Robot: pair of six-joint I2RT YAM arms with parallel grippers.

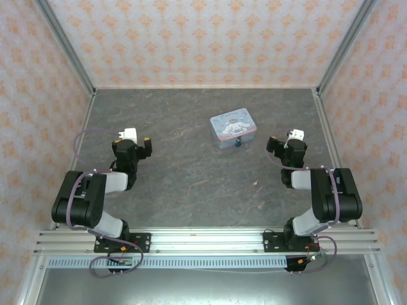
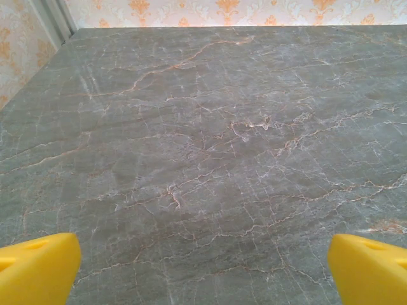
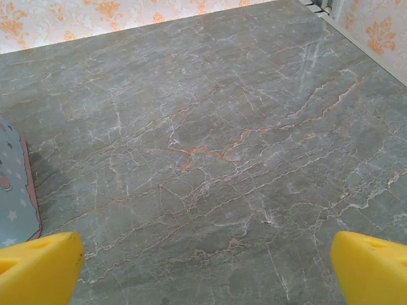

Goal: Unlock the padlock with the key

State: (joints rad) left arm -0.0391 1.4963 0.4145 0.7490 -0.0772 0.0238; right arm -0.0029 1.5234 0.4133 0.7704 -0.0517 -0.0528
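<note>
On the grey marble-look table (image 1: pixel 191 190), veined with thin white and rusty-orange lines, we've got a light-blue rectangular tin (image 1: pixel 233 129) with rounded corners and a cartoon print on its lid. It sits toward the far right of the middle, turned slightly askew.

The padlock (image 1: pixel 238 143) is a tiny dark blob right up against the tin's near long side, a bit right of centre. Honestly it's too small for us to tell which way it points or how its long axis runs.

In the left wrist view, the left gripper (image 2: pixel 203 276) is spread wide. Its smooth, chunky yellow fingertips (image 2: pixel 38 270) sit at opposite bottom corners, with nothing but bare stone between them. The right gripper (image 3: pixel 206 273) looks the same in its own view: yellow pads (image 3: pixel 372 267) far apart and gripping nothing. One rounded corner of the tin pokes in at that view's left edge.

From above, both arms are folded back near their bases, well apart from the tin. Wallpaper (image 1: pixel 191 38) with orange floral motifs lines the walls.
</note>
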